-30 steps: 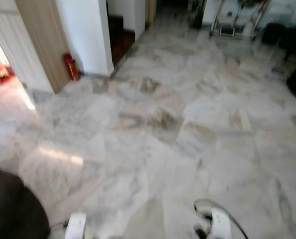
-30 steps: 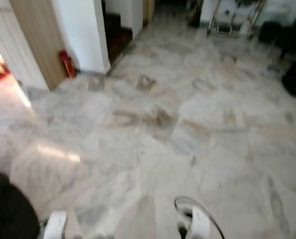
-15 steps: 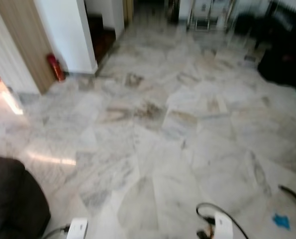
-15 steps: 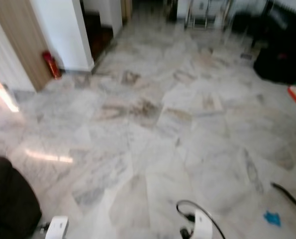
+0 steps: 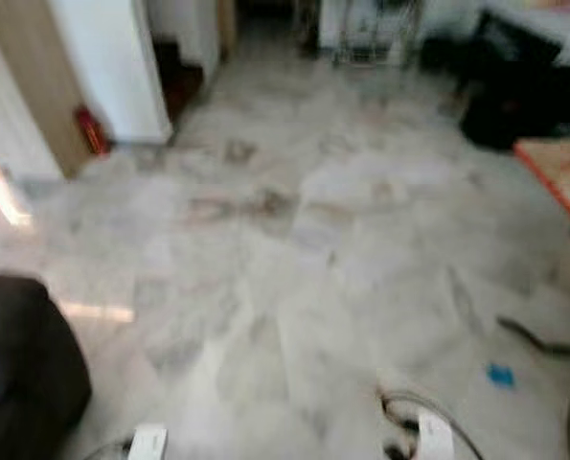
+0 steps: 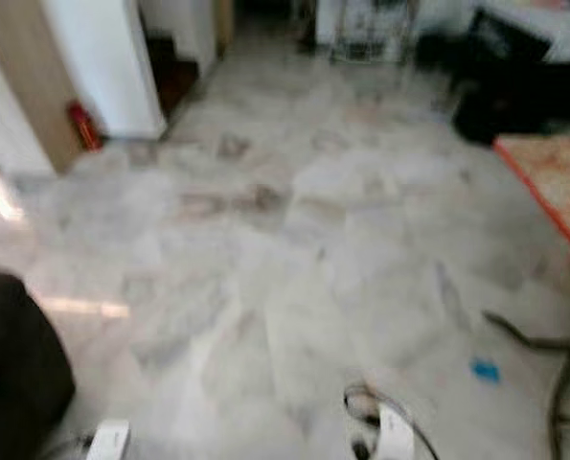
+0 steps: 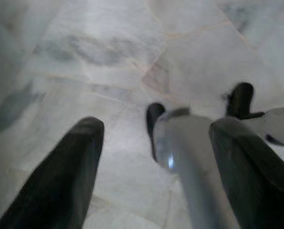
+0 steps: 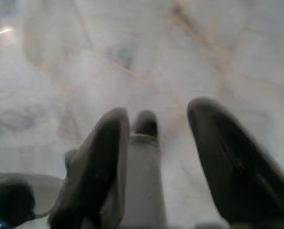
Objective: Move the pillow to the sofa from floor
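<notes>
Walking across a marble floor (image 5: 294, 249), judging by the blur in both head views, probably searching for the pillow, which cannot be made out anywhere for certain. Hanging low at 6 o'clock with fingers spread apart and holding nothing: left gripper (image 7: 156, 176) and right gripper (image 8: 158, 157), each pointing down at bare tiles, likely kept idle and clear of the legs while moving. Showing at 7 o'clock as a dark rounded bulk (image 5: 21, 374), possibly the arm of the sofa, though too blurred to call. Standing at 10 o'clock beside a white wall corner (image 5: 112, 67): a small red cylinder (image 5: 90, 129), perhaps a fire extinguisher parked out of the walkway. Lying at 2 o'clock: a dark heap (image 5: 505, 105) against the far wall, and just below it at 3 o'clock the orange edge of a table (image 5: 558, 177). Standing on the tiles at 4 o'clock: a dark metal table leg, with a small blue scrap (image 5: 499, 375) near it. Worth minding underfoot, that table leg. Still to do, by this reckoning: finding the pillow, bending to grip it, carrying it back to the sofa.
</notes>
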Available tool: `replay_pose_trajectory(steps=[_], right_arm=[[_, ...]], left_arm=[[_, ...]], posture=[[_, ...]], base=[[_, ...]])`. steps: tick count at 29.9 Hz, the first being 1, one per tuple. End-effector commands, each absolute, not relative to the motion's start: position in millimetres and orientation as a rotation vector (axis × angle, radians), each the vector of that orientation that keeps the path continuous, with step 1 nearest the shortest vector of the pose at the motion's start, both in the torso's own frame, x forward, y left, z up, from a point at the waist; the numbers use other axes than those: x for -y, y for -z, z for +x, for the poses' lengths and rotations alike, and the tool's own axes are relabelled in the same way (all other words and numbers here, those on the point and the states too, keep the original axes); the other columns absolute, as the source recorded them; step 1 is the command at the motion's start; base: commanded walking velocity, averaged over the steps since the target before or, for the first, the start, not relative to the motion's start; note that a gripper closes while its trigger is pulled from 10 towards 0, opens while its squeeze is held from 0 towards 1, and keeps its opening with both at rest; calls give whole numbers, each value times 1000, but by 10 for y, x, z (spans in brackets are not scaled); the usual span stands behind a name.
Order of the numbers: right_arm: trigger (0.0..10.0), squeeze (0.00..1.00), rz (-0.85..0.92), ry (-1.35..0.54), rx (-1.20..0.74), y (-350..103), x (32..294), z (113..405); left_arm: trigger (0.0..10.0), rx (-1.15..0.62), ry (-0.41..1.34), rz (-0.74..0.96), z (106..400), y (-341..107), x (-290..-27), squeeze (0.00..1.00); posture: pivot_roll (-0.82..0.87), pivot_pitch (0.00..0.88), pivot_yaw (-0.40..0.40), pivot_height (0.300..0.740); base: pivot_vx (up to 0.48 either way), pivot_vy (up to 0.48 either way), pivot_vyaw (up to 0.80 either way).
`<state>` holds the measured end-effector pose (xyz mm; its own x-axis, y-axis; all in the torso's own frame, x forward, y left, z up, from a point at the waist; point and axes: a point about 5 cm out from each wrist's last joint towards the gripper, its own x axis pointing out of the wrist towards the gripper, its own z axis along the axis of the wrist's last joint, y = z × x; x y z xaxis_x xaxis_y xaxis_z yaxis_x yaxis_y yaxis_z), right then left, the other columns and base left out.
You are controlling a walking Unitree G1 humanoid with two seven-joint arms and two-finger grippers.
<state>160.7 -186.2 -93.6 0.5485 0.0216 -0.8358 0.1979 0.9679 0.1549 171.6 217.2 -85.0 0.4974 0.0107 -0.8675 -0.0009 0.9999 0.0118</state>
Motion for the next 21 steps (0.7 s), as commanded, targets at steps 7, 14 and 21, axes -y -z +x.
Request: replay_pose_trajectory(steps=[7,14,21], right_arm=[[10000,0,251,105,-971,915,1848,1660],[10000,0,253,105,-970,916,1846,1659],[10000,0,249,103,-970,914,1850,1663]], left_arm=[[10000,-1061,-4,28,1691,859,-2185,0],[10000,-1061,-5,28,1691,859,-2186,0],[10000,-1067,-15,59,1687,860,-2201,0]], posture=[[-7,0,-37,740],[-5,0,-39,740],[-8,0,-36,740]], base=[[-356,0,0],[-357,0,0],[-152,0,0]])
